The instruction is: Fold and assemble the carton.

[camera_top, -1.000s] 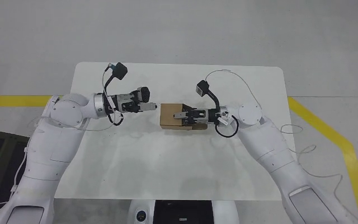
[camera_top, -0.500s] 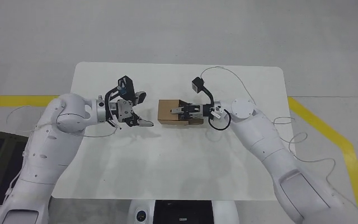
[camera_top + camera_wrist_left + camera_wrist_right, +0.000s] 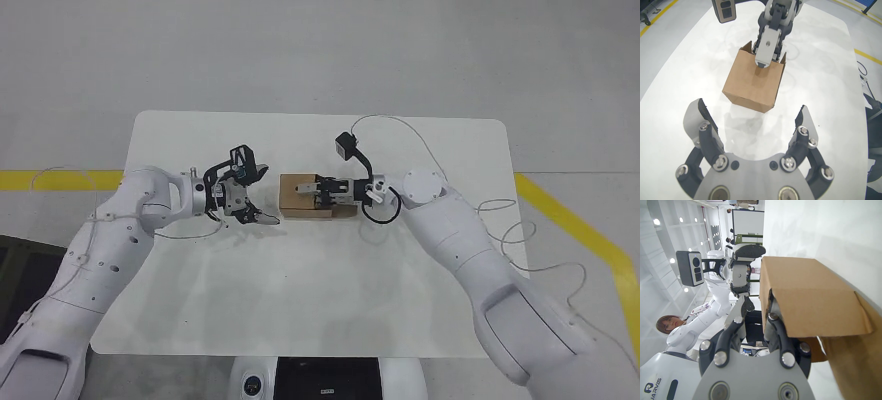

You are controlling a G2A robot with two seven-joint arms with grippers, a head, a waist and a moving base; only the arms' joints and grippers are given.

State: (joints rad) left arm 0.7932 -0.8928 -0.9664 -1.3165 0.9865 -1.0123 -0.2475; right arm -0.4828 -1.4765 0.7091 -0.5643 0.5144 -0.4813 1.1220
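Carton is held up mid-way across the desk, right tool clamping its upper wall. Left tool, spread wide and empty, is swinging round to face the closed end, apparently lining up for folding.

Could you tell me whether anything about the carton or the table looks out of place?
Nothing stands out. The carton is held above the table, undented; its flaps at the end the right gripper holds are just not folded yet. The left gripper is open, short of it.
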